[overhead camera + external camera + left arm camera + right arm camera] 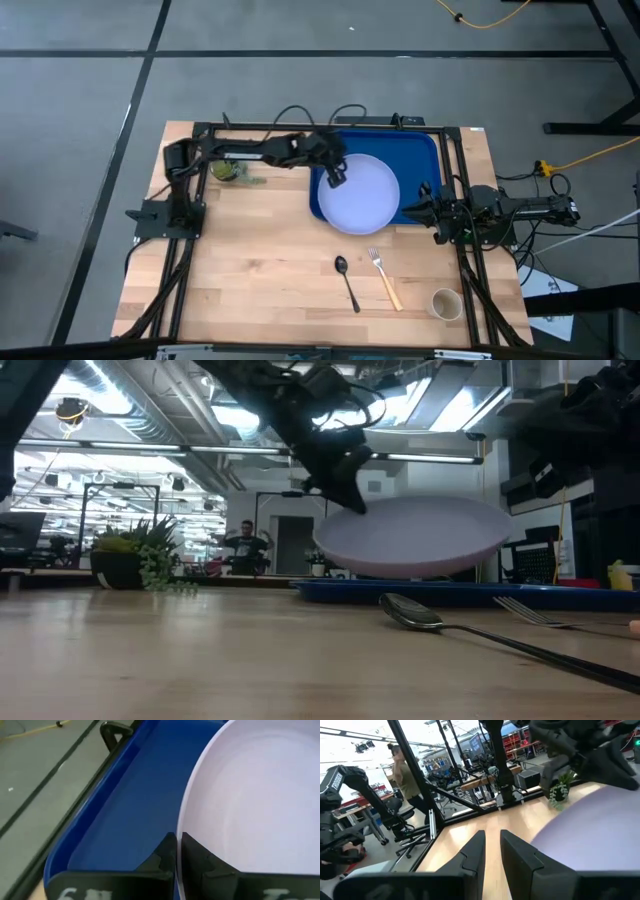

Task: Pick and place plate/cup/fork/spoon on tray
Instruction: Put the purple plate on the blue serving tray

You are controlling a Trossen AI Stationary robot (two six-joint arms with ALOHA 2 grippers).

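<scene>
While the left gripper (336,177) pinches the rim of the large round pale lavender-blue plate (360,196), the high view shows that plate over the near part of the big rectangular blue plastic tray (415,150), its near edge jutting past the tray's rim. On the light wooden table (260,260) lie the slim dark metal spoon (347,280) and, just beside it, the fork with silver tines and a tan handle (384,277); the small beige cup (446,302) stands nearer the right corner. The right gripper (428,203) waits at the tray's right edge.

From the low view, the plate (415,536) hangs tilted above the tray (440,592), clear of it.

Through the left wrist view, both fingers (195,857) clamp the plate's edge.

Seen from the right wrist view, the right fingers (475,852) stand narrowly apart, empty.
</scene>
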